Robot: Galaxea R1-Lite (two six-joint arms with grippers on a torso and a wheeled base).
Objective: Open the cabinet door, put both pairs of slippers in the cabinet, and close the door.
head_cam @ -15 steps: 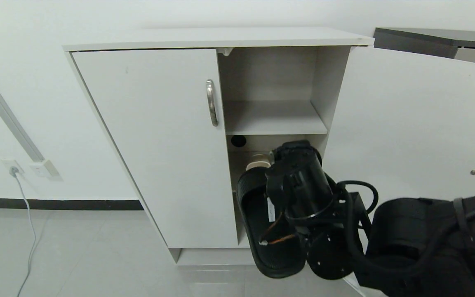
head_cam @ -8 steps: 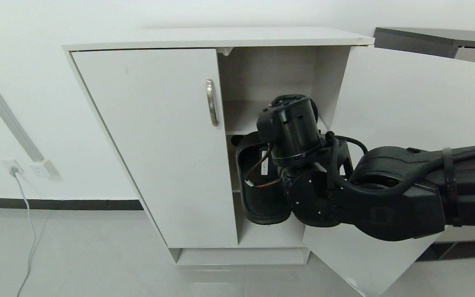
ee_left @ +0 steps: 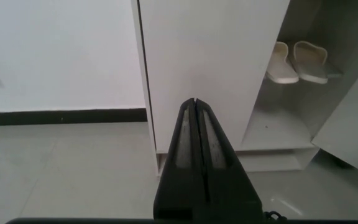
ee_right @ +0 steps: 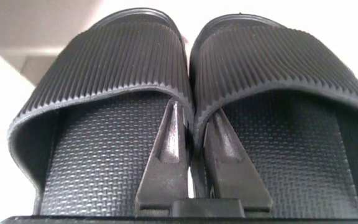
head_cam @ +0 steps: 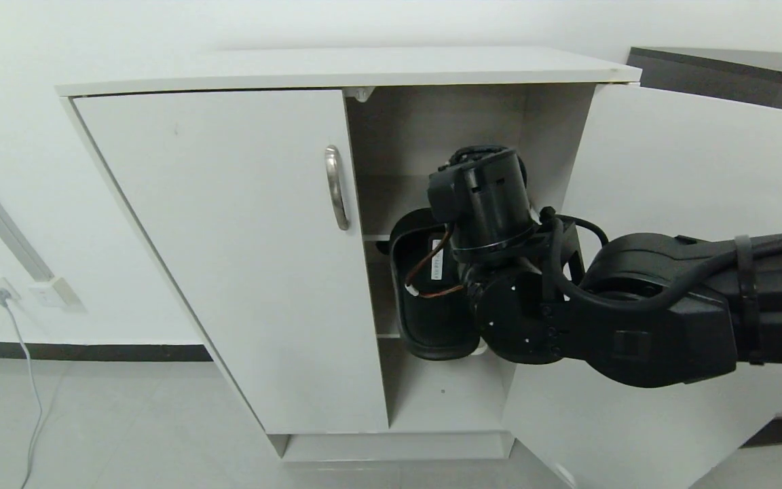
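Observation:
The white cabinet (head_cam: 337, 68) stands against the wall, its left door (head_cam: 228, 251) closed and its right door (head_cam: 669, 204) swung wide open. My right arm (head_cam: 635, 326) holds a pair of black slippers (head_cam: 425, 319) upright in the opening, at the height of the middle shelf. In the right wrist view my right gripper (ee_right: 194, 155) is shut on the two touching inner sides of the black slippers (ee_right: 123, 81). A pair of white slippers (ee_left: 297, 62) lies on a shelf inside. My left gripper (ee_left: 194, 106) is shut and empty, low before the cabinet.
A metal handle (head_cam: 337, 188) runs down the closed door beside the opening. A wall socket with a cable (head_cam: 1, 297) is at the far left. Dark furniture (head_cam: 717, 68) stands behind the open door. Light floor tiles lie before the cabinet.
My right arm has lifted the black slippers from low at the cabinet's foot up into the opening. The head camera has also shifted, so the cabinet looks larger.

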